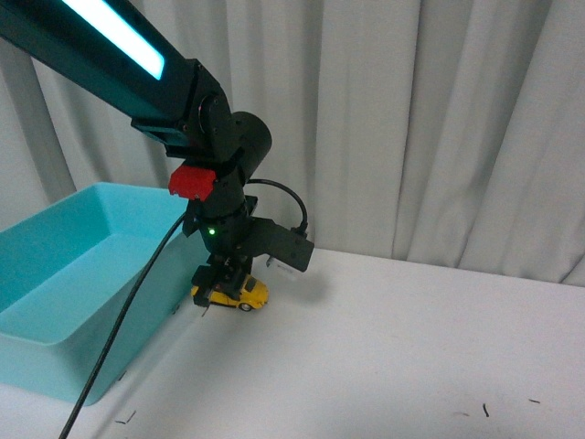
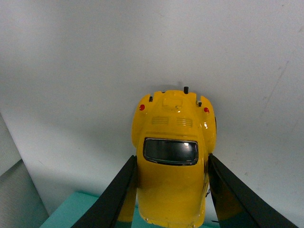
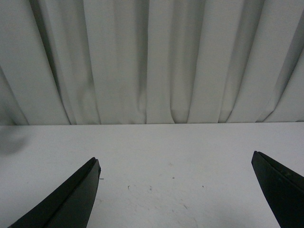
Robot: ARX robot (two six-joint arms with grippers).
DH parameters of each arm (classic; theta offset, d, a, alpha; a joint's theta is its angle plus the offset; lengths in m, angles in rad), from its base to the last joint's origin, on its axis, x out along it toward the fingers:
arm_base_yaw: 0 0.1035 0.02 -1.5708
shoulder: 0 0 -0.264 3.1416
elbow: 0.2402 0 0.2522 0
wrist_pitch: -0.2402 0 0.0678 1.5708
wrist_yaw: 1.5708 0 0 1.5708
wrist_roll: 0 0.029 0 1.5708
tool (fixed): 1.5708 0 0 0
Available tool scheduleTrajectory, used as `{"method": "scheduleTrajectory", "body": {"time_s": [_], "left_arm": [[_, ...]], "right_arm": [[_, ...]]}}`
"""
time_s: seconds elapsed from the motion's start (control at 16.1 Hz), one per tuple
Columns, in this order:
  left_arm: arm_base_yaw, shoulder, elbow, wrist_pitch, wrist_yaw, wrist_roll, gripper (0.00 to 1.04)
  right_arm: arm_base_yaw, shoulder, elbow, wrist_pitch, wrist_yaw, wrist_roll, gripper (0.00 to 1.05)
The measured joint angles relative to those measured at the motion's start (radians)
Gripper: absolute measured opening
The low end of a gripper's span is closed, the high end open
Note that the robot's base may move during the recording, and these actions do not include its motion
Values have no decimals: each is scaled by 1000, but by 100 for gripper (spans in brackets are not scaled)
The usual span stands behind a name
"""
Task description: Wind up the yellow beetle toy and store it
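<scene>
The yellow beetle toy (image 1: pixel 239 294) is on the white table right beside the teal bin (image 1: pixel 55 302), under my left arm. My left gripper (image 1: pixel 225 279) is shut on it from above. In the left wrist view the toy (image 2: pixel 173 166) sits between the two black fingers (image 2: pixel 118 194), which press on its sides; its dark window and red tail lights show. My right gripper (image 3: pixel 175 190) is open and empty over bare table, facing the curtain; it does not show in the front view.
The teal bin is large and open-topped, at the table's left; its corner shows in the left wrist view (image 2: pixel 66 213). A white curtain (image 1: pixel 411 119) hangs behind the table. A black cable (image 1: pixel 119 338) runs down across the bin's wall.
</scene>
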Motion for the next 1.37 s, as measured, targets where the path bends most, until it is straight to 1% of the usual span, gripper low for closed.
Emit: {"method": "scheduleTrajectory", "body": {"time_s": [0.12,0.25,0.81,1.0,1.06,1.12,1.18,1.25,1.31,1.37], "left_arm": [[-1,0,0,0,3,6,39],[-1,-2,0,-2,3,15,37],[-5,-8,0,-8,10,51,34],[-24,-24,0,-35,56,146,32],[-30,-28,0,-42,64,150,32],[-45,-41,10,-63,105,137,32],[-52,-119,39,-124,177,36,32],[-32,-217,119,-198,245,-111,32],[55,-248,238,-259,288,-327,32],[105,-248,290,-260,303,-405,32]], "right_arm": [[0,0,0,0,0,0,98],[0,0,0,0,0,0,98],[0,0,0,0,0,0,98],[0,0,0,0,0,0,98],[0,0,0,0,0,0,98],[0,0,0,0,0,0,98],[0,0,0,0,0,0,98],[0,0,0,0,0,0,98],[0,0,0,0,0,0,98],[0,0,0,0,0,0,98]]}}
